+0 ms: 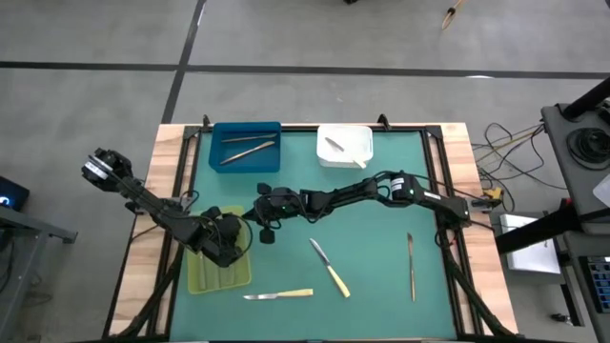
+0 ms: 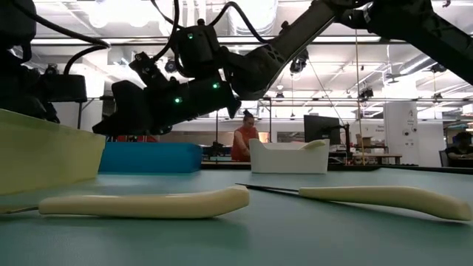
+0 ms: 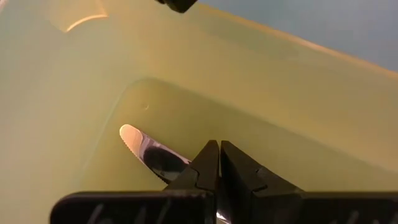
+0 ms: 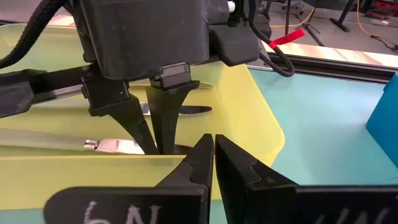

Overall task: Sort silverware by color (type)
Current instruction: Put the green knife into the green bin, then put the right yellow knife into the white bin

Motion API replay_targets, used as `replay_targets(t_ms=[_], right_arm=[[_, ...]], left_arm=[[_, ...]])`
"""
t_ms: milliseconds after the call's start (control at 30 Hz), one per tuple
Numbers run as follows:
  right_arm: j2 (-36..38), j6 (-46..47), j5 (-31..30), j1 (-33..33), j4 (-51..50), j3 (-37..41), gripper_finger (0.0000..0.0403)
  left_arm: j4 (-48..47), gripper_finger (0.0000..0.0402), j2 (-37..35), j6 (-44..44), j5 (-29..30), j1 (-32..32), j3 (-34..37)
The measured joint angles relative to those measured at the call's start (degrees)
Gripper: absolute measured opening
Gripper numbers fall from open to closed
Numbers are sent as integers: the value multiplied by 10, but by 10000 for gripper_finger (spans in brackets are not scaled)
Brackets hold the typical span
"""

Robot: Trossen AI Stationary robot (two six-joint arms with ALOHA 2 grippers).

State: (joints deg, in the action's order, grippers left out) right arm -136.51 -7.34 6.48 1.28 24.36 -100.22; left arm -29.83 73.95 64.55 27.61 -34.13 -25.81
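Silverware: three pieces loose on the green table (image 1: 381,238), the rest in trays. Yellow-handled knife (image 1: 330,268) near table centre, long axis diagonal, blade toward the far left, handle toward the near right. Second yellow-handled knife (image 1: 278,296) at the near edge, long axis running left to right, blade to the left, handle to the right. All-metal utensil (image 1: 411,266) on the right side, long axis running near to far. Blue tray (image 1: 246,147) at far left: two grey utensils, lying roughly left to right. White tray (image 1: 344,146) at far centre: one yellow-handled knife, set diagonally. Yellow-green tray (image 1: 219,270) at near left: knives lying lengthwise, one blade tip (image 3: 134,138) visible beside the left gripper (image 3: 219,163). Left gripper inside the yellow-green tray, fingers fully closed, holding nothing. Right gripper (image 4: 213,155) just beside the tray's rim, near the left one, fingers pressed together, empty.
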Motion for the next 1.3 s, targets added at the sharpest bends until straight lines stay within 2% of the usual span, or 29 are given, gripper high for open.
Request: replay_targets(t_ms=[333, 567, 733, 1000, 1300], right_arm=[[0, -1, 0, 0, 0, 0, 9], [3, -1, 0, 0, -5, 1, 9], [28, -2, -5, 0, -52, 2, 9], [108, 0, -8, -3, -222, 2, 9], [245, 87, -22, -18, -506, 2, 9]], left_arm=[[-51, 0, 0, 10, -16, -1, -19], [-52, 0, 0, -37, -14, -2, -55], [-82, 0, -1, -84, -6, -12, -102], [-183, 0, -21, -156, 84, -38, -191], [-165, 0, -78, -392, 160, -35, -260]])
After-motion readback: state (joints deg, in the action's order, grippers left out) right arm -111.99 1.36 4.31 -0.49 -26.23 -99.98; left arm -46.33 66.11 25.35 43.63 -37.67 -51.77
